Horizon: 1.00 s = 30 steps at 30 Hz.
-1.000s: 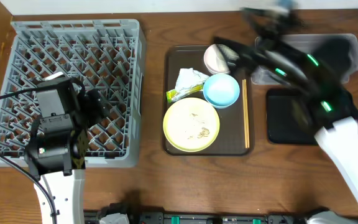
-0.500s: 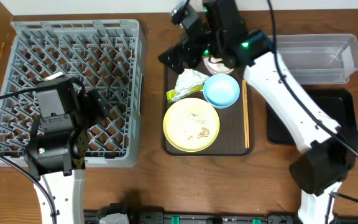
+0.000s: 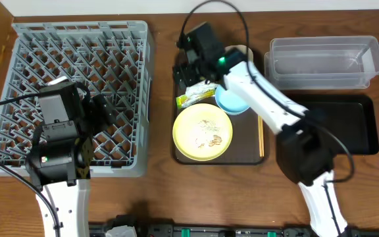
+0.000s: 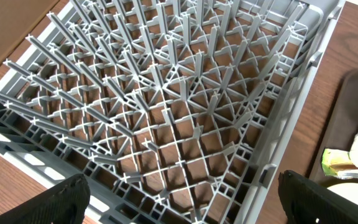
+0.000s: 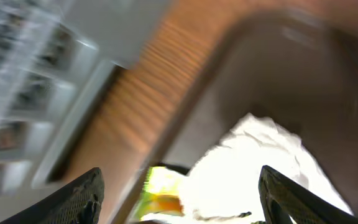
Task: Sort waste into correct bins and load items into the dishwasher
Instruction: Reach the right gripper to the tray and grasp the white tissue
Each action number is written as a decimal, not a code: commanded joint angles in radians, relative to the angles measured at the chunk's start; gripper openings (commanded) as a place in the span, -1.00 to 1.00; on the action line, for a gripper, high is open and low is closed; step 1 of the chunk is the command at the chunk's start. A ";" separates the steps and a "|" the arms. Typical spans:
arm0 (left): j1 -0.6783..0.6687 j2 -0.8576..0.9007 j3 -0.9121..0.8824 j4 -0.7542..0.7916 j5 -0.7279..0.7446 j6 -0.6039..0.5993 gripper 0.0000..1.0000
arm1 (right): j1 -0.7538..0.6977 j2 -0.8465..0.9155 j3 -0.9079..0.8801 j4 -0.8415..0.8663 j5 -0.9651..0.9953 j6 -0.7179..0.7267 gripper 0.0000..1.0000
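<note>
On the dark brown serving tray [image 3: 184,153] lie a crumpled white napkin [image 3: 201,87], a yellow-green wrapper [image 3: 188,100] and a pale yellow plate [image 3: 202,131] carrying beige scraps [image 3: 210,137]. The light blue bowl [image 3: 231,103] is half hidden by my right arm. Chopsticks [image 3: 261,137] lie along the tray's right side. My right gripper [image 3: 188,71] hangs open just above the napkin [image 5: 260,158], its fingers [image 5: 73,199] straddling napkin and wrapper [image 5: 163,193]. My left gripper [image 4: 185,208] stays open over the grey dish rack [image 4: 166,93], holding nothing.
The clear tub [image 3: 324,62] stands at the back right with the flat black tray [image 3: 347,125] in front of it. The dish rack [image 3: 77,39] fills the left side. The left wrist view catches the wrapper [image 4: 344,162] past the rack wall.
My right arm has swung left from above the clear tub to the brown tray's back left corner, down over the napkin. The left arm has not moved.
</note>
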 commanded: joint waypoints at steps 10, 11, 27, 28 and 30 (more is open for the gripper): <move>0.005 0.002 0.024 -0.003 -0.008 -0.012 0.96 | 0.093 0.092 -0.002 -0.004 0.346 0.144 0.38; 0.005 0.002 0.024 -0.003 -0.008 -0.012 0.96 | 0.100 0.102 -0.002 -0.004 0.369 0.152 0.36; 0.005 0.002 0.024 -0.003 -0.008 -0.012 0.96 | 0.121 0.140 -0.003 -0.034 0.461 0.199 0.10; 0.005 0.002 0.024 -0.003 -0.008 -0.012 0.96 | 0.121 0.140 -0.003 -0.035 0.452 0.199 0.08; 0.005 0.002 0.024 -0.003 -0.008 -0.012 0.96 | 0.121 0.140 -0.003 -0.039 0.426 0.199 -0.09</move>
